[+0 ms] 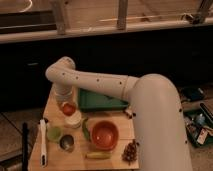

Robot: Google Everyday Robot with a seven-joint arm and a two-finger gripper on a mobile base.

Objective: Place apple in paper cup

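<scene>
- Your arm (pixel 100 82) comes in from the right and bends down over the back-left part of the surface (pixel 52 106).
- The claw (pixel 67 103) points downward there, drawn narrow and closed on the apple (pixel 69 108).
- The apple hangs at the claw's tip, right over the back-left rim of the paper cup (pixel 74 120); you cannot tell whether it touches the cup.
- The paper cup stands upright, left of the surface's middle.
- A green tray (pixel 100 101) lies along the back edge, just right of the claw.
- An orange-red bowl (pixel 104 135) sits near the middle, right of the paper cup.
- A light-green cup (pixel 54 133) and a grey metal cup (pixel 66 143) stand toward the front-left corner.
- A white utensil (pixel 43 142) lies along the left edge.
- A yellow item (pixel 98 155) lies at the front edge, with a brown cluster (pixel 131 151) near the front-right corner.
</scene>
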